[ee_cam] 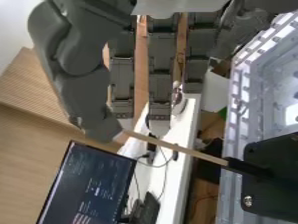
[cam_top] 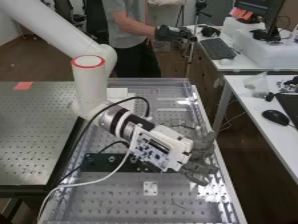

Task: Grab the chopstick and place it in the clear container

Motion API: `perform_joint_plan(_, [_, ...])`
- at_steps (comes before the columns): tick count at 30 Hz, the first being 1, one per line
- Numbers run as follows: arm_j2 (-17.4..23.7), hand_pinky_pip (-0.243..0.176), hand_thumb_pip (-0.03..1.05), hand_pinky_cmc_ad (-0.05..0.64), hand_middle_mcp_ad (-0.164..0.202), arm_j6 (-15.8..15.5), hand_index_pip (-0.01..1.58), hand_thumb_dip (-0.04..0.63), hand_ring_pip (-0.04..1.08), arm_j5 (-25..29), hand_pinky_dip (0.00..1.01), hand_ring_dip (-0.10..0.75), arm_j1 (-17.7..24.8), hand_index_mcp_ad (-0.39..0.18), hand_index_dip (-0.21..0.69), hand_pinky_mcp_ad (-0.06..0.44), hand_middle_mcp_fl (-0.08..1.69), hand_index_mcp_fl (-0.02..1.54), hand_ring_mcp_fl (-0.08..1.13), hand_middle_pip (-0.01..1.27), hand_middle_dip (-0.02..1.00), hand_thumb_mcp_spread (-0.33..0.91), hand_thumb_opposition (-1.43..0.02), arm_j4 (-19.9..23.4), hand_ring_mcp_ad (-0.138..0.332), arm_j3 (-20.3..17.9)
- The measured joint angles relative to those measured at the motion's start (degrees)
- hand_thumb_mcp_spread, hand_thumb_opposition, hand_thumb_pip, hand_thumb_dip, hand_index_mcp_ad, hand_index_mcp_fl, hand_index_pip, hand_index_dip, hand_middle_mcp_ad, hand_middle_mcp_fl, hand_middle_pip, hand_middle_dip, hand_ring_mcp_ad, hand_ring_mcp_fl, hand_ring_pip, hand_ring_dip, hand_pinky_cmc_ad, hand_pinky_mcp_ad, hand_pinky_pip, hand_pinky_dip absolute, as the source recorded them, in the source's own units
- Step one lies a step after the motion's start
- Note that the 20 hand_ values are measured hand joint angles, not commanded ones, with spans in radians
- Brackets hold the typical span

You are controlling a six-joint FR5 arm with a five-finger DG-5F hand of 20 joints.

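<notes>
Hand [ee_cam: 73, 75] nearest to cam, chopstick [ee_cam: 176, 147] w/ one end at thumb tip

White arm [cam_top: 90, 82] is above the perforated bench [cam_top: 110, 197], and carries the hand beyond its centre. In the wrist view, a black block [ee_cam: 276, 177] is near the bench side. Hand is wide, w/ fingers [ee_cam: 159, 65] straight and thumb [ee_cam: 83, 95] apart from them; no grip is closed on anything. Thumb tip is just beside the pale end of the chopstick, or touching it; I cannot tell which. Chopstick extends from there to the block, where its other end is dark; if it is fixed in the block, I also cannot tell.

Chopstick is prob. wood: very light, quite stiff, a bit smooth, so it can roll or turn b/c it is so thin. It can also snap if bent hard. Best hold is prob. on the pale shaft, approx. mid-length, w/ thumb opposite fingers and gentle but sure pressure. Next step is prob. to close around it, then draw it along its own line, w/o sideways push.
</notes>
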Motion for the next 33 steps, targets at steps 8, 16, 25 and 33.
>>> perform_joint_plan(8, [-0.5,-0.084,0.51,0.281,0.058,-0.7,0.81,0.339,0.09,-1.0,0.14,0.332,0.0,-0.162,0.194,0.077,0.77,0.51,0.36,0.21,0.71,0.60,-0.82,-1.9,0.133,1.2])
perform_joint_plan(16, [-0.6,-0.084,0.51,0.298,0.061,-1.0,0.77,0.333,0.09,-0.3,0.14,0.332,0.0,-0.171,0.204,0.079,0.77,0.52,0.38,0.24,0.71,0.60,-0.82,-2.1,0.120,1.3])
perform_joint_plan(25, [-1.1,-0.082,0.46,0.337,0.058,-1.9,0.76,0.326,0.10,-0.1,0.14,0.365,-0.5,-0.173,0.206,0.066,0.85,0.64,0.41,0.28,0.71,0.63,-0.82,-2.7,0.122,2.0])
perform_joint_plan(33, [-1.3,-0.065,0.43,0.332,0.061,-1.8,0.74,0.326,0.11,-0.9,0.14,0.375,-0.6,-0.183,0.206,0.068,0.87,0.68,0.44,0.28,0.71,0.63,-0.83,-3.2,0.124,2.6])
